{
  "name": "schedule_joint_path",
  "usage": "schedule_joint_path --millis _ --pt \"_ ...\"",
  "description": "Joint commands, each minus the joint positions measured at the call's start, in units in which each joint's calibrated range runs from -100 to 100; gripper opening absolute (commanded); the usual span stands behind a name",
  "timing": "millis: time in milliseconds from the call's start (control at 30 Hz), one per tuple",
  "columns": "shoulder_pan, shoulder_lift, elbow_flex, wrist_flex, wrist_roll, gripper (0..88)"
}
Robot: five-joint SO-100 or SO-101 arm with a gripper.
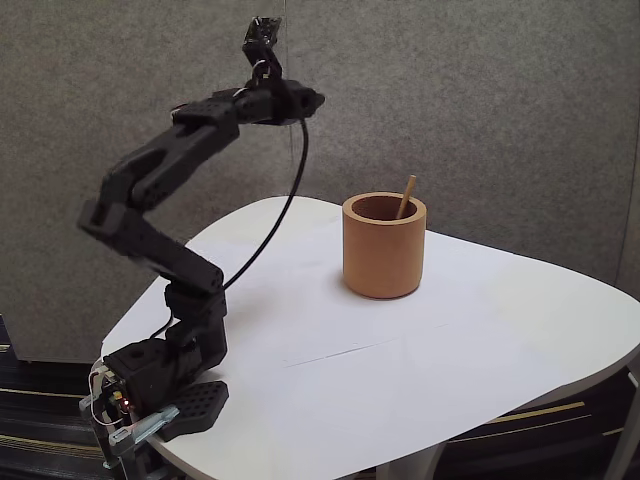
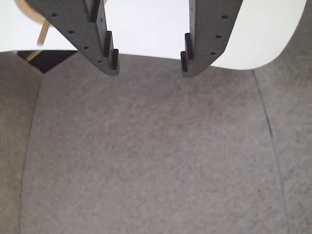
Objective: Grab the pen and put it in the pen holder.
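In the fixed view the pen stands inside the pen holder, its long axis tilted, top end leaning up and right against the far rim. The holder sits on the white table. The gripper in the wrist view is spread apart, empty, above the grey wall panel

Pen: only the upper end is seen above the pen holder rim, the rest hidden inside | Table: cut off at right and bottom edges in the fixed view | Gripper: finger bases cropped by the wrist view's top edge
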Motion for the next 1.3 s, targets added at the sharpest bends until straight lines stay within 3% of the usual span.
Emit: schedule_joint_path --millis 0,133,267,567,800,967,1267 --pt "-0.79 -15.49 9.66 1.36 -7.74 17.3" --pt "-0.79 -25.58 17.15 1.44 -17.16 17.3" --pt "0.01 -33.63 26.81 3.31 -22.64 17.2" --pt "0.09 -49.32 34.03 41.86 -35.38 17.1" --pt "0.09 -49.49 40.88 54.24 -46.91 17.1" --pt "0.09 -49.49 48.56 54.32 -49.8 17.1" --pt "0.09 -49.49 53.88 55.17 -49.86 17.1"
